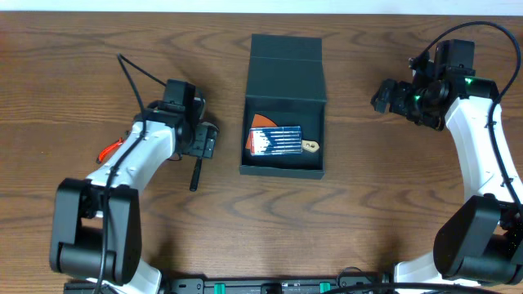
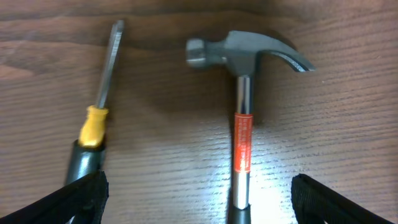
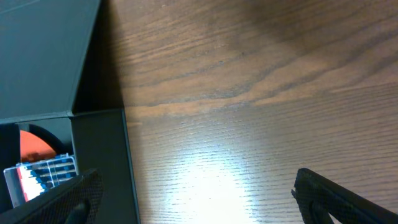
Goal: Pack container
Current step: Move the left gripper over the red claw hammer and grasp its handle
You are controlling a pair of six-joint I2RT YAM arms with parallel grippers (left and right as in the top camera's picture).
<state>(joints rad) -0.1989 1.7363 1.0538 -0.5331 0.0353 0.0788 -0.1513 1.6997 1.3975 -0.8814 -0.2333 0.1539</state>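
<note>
Nearest the robot's base, the left arm reaches out over the wooden desk (image 1: 368, 212). The left end effector (image 2: 199, 186) is open. In the left wrist view its two dark fingers (image 2: 74, 199) stand wide apart at the lower corners, clamping nothing. Ahead of them on the desk lie a screwdriver (image 2: 102, 93), with a black handle, yellow collar and grey shaft, and to its right a claw hammer (image 2: 242, 124) with a chrome shaft and a red label. The two tools lie side by side and apart, heads pointing away from the camera. The screwdriver's handle runs close by one finger, and whether they touch cannot be told.

Further out, at the middle of the desk between the two arms, sits the container (image 1: 282, 171), a dark box. Its lid (image 1: 286, 69) lies open on the far side. Inside are a blue-and-white pack (image 1: 276, 140), an orange piece (image 1: 263, 122) partly under it, and a small tan tag (image 1: 310, 146) at the pack's right end.

To the container's right, level with the lid, the right end effector (image 3: 199, 193) hovers open over bare desk, holding nothing.
</note>
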